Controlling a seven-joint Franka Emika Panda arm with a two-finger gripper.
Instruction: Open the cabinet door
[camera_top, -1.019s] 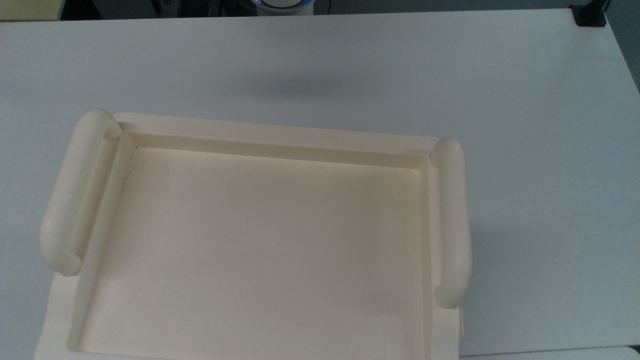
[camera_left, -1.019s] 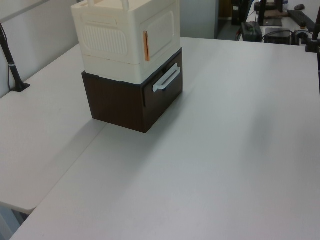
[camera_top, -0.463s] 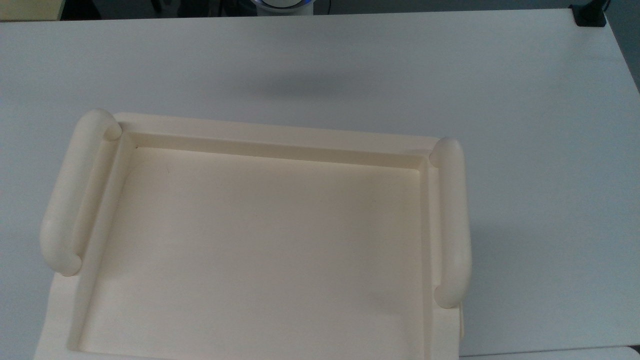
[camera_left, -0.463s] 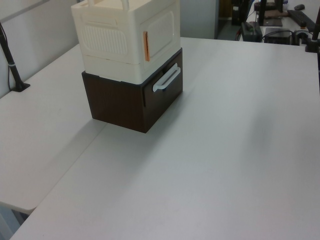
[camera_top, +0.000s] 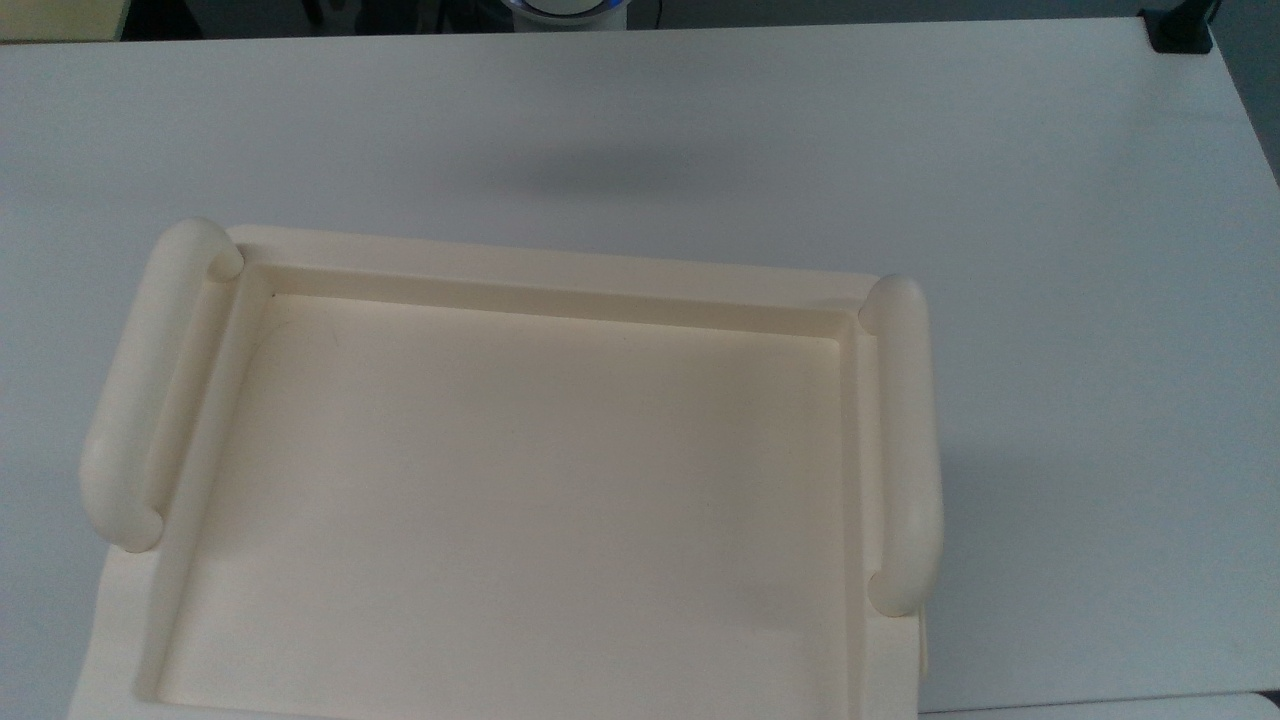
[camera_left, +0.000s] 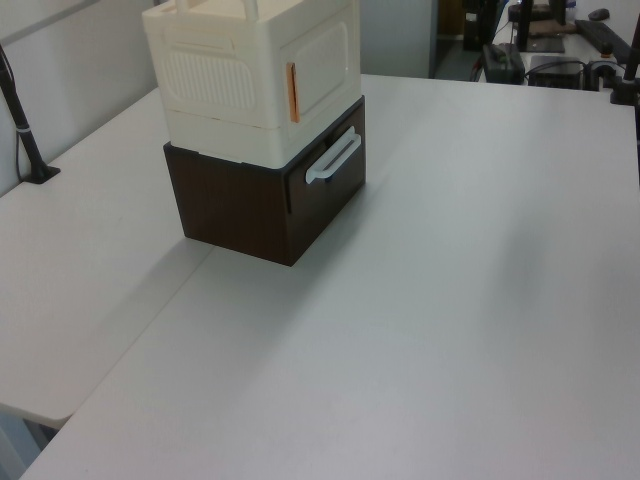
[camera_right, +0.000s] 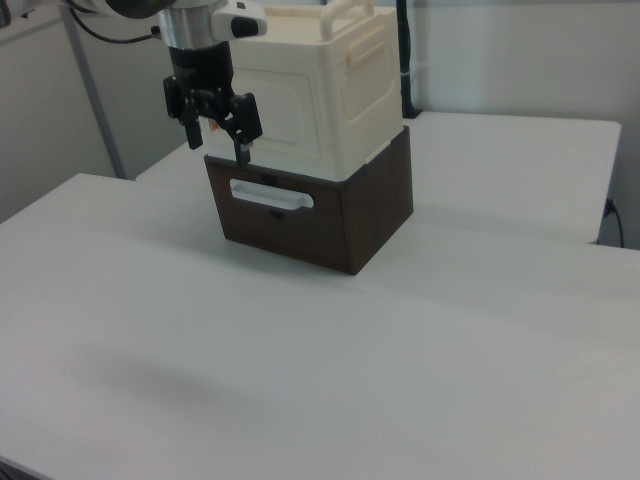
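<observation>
On the white table (camera_left: 420, 300), near its far left corner in the left view, stands the cabinet (camera_left: 255, 80), a cream box that sits on top of a dark brown drawer unit (camera_left: 260, 205) with a white bar handle (camera_left: 333, 158). The cabinet door (camera_left: 318, 65) is the cream panel on the side that faces the open part of the table, directly above the drawer front; it lies flush with the box, so it is closed, and an orange strip (camera_left: 292, 93) runs along its edge at the left view's left. In the top view the recessed tray top (camera_top: 520, 500) of the cabinet is seen from above, with one thick rounded bar (camera_top: 150, 380) along the top view's left side and another bar (camera_top: 905, 440) along the top view's right side. In the right view the gripper (camera_right: 214, 138) hangs in front of the door, at the right view's left part of the cabinet front and just above the drawer handle. Its two black fingers (camera_right: 241, 125) point down and stand apart, with nothing between them, and I cannot tell if they touch the door.
</observation>
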